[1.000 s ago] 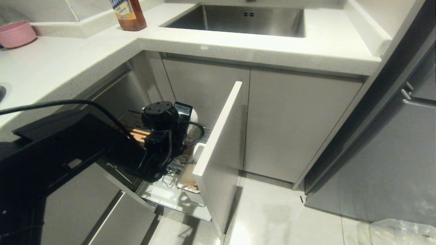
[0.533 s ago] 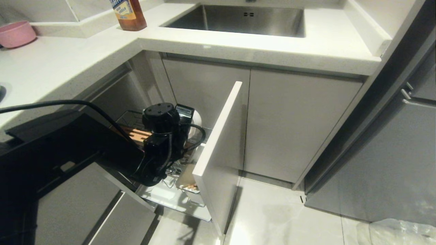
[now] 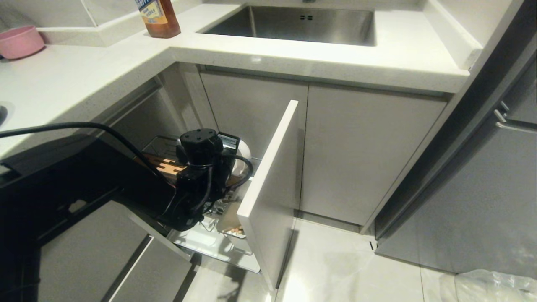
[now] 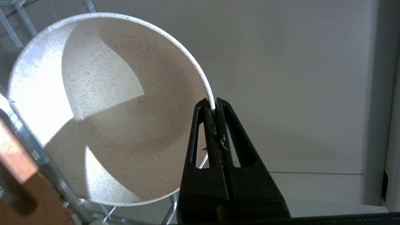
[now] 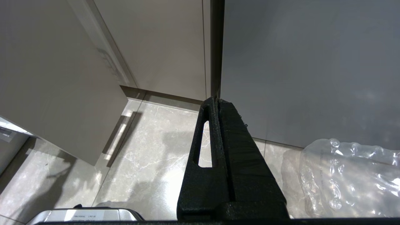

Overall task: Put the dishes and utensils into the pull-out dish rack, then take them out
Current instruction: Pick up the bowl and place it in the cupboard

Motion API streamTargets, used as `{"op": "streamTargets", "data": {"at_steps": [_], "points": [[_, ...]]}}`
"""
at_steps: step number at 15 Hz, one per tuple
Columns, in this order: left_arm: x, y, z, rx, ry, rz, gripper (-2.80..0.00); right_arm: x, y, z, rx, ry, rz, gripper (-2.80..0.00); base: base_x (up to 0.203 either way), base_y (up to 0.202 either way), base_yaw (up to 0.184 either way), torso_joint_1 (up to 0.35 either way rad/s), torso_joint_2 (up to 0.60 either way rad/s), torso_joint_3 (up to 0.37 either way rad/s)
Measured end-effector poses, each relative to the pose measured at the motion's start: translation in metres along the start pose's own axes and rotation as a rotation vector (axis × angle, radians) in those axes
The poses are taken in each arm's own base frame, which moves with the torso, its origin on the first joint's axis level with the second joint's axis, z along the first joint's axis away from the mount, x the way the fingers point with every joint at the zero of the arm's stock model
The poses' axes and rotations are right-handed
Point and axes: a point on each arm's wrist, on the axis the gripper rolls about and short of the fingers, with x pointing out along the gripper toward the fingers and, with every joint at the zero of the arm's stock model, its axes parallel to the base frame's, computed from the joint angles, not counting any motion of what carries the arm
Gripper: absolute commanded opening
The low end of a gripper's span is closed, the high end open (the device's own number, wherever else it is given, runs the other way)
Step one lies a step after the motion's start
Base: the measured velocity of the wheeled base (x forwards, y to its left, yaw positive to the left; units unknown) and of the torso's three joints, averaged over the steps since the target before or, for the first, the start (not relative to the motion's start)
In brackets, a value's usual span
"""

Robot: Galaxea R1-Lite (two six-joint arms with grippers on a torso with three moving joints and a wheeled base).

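Observation:
In the left wrist view my left gripper (image 4: 210, 104) is shut on the rim of the cream-white speckled bowl (image 4: 109, 109), which stands on edge among the chrome wires of the pull-out dish rack (image 4: 59, 184). From the head, the left wrist (image 3: 201, 167) hangs over the rack (image 3: 209, 237) and hides the fingers; only a white edge of the bowl (image 3: 244, 161) shows behind it. The rack's orange-brown wooden strip (image 3: 170, 167) lies beside the wrist. I cannot make out the utensils. My right gripper (image 5: 215, 101) is shut and empty above the floor.
The pale grey drawer front (image 3: 272, 188) stands out to the right of the rack. A white utensil cup (image 3: 230, 218) sits behind it. Above are the counter, a sink (image 3: 293, 23), a brown bottle (image 3: 159, 16) and a pink bowl (image 3: 19, 41). A clear plastic bag (image 3: 491, 287) lies on the floor.
The left wrist has edged slightly to the right and lower over the rack. The bowl has moved with it; nothing else has moved.

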Motion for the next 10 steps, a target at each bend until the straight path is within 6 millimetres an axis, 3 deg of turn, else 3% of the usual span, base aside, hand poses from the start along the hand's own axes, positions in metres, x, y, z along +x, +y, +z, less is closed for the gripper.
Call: {"op": "streamTargets", "data": {"at_steps": [5,10], "points": [[-0.005,-0.012,0.008,-0.017,-0.01,-0.025,-2.8,0.0,0.0,0.0,0.0,0.0,0.0,-2.8,0.0,0.0,0.0,0.0,0.0,0.0],[-0.004,-0.009,0.006,-0.026,-0.007,-0.018,-2.8,0.0,0.0,0.0,0.0,0.0,0.0,-2.8,0.0,0.0,0.0,0.0,0.0,0.0]]}}
